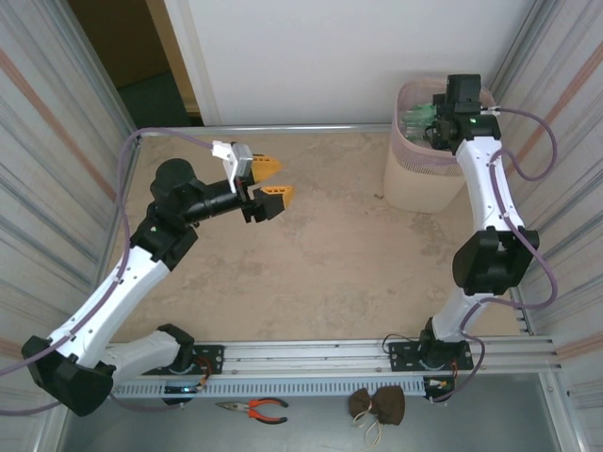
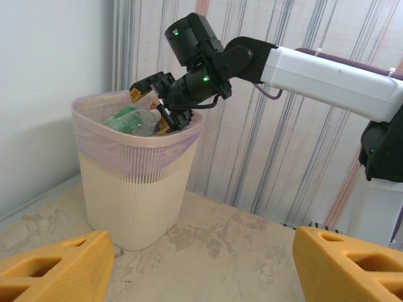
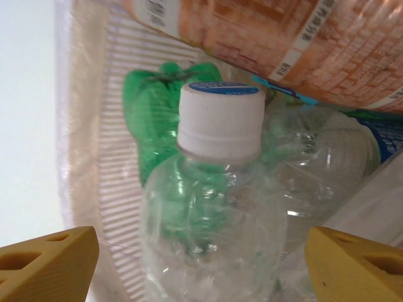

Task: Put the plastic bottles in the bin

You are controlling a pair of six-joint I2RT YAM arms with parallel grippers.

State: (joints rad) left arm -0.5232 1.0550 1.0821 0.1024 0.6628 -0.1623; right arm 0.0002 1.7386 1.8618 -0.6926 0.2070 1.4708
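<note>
The beige bin [image 1: 419, 184] with its pink liner stands at the table's far right corner and holds several plastic bottles [image 1: 413, 121]. My right gripper [image 1: 435, 121] reaches into its mouth. A clear bottle [image 3: 214, 207] with a white cap sits between that gripper's [image 3: 201, 264] yellow fingers, which stand open with a gap on each side. Behind it lie a green bottle [image 3: 151, 107] and an orange-labelled one [image 3: 283, 38]. My left gripper [image 1: 276, 182] hovers open over the mid-left table, facing the bin [image 2: 132, 195] with nothing between its fingers [image 2: 56, 267].
Striped curtains close in both sides. A rail runs along the near edge by the arm bases. Pliers [image 1: 252, 408] and a brown pouch [image 1: 377, 405] lie on the shelf below it. The sandy tabletop [image 1: 330, 254] between the arms is bare.
</note>
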